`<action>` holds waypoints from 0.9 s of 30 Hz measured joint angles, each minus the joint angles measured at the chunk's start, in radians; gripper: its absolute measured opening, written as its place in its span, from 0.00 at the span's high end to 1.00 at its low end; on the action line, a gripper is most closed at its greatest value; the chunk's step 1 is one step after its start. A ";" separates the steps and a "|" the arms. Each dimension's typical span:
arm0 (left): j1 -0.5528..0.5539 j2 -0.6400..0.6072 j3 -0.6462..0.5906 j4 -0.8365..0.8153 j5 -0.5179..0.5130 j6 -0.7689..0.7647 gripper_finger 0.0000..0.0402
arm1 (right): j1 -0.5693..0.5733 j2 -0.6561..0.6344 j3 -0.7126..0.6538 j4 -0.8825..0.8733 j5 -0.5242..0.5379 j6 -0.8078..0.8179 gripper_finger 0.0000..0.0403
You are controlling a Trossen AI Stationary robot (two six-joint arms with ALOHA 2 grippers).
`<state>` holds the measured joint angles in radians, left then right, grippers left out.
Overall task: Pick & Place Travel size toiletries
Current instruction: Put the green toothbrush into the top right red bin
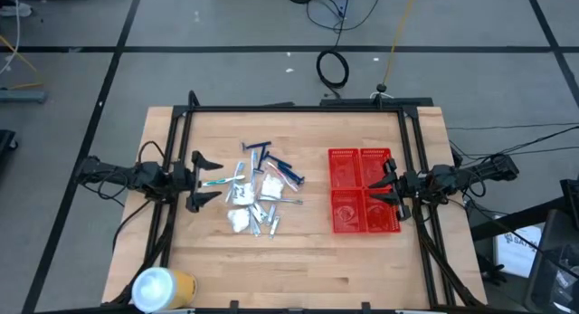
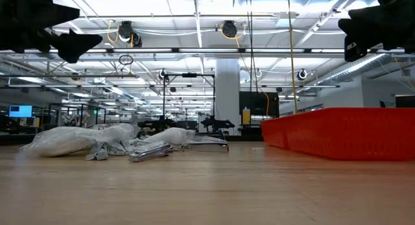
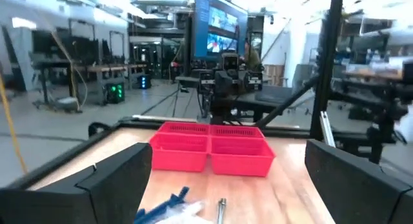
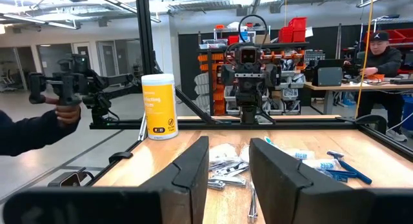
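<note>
The travel size toiletries lie heaped centre-frame. The left gripper hovers beside them, fingers spread — probably readying a pick. The right gripper waits over the red basket, fingers narrowly parted — apparently empty.

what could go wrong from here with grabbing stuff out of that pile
The toiletries lie heaped and overlapping, so the open left tool may pinch two at once or scatter them. The crinkly packets lie flat and could slip from its grip. The right tool hangs over the red basket, so a drop-off by the left arm might crowd it.
</note>
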<state>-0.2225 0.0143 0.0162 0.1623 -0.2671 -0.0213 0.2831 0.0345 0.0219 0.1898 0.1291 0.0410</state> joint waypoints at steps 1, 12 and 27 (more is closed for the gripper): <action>0.000 0.000 0.000 0.008 -0.051 -0.017 0.01 | 0.000 0.000 0.000 0.000 0.000 0.000 0.75; 0.001 0.041 0.002 -0.099 -0.295 -0.302 0.01 | 0.000 0.000 0.000 0.000 0.000 0.000 0.75; 0.089 0.692 0.328 -0.720 -0.301 -0.598 0.01 | 0.000 0.000 0.000 0.000 0.000 0.000 0.75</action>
<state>-0.1334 0.7061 0.3442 -0.5573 -0.5684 -0.6190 0.2832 0.0349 0.0219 0.1898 0.1291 0.0406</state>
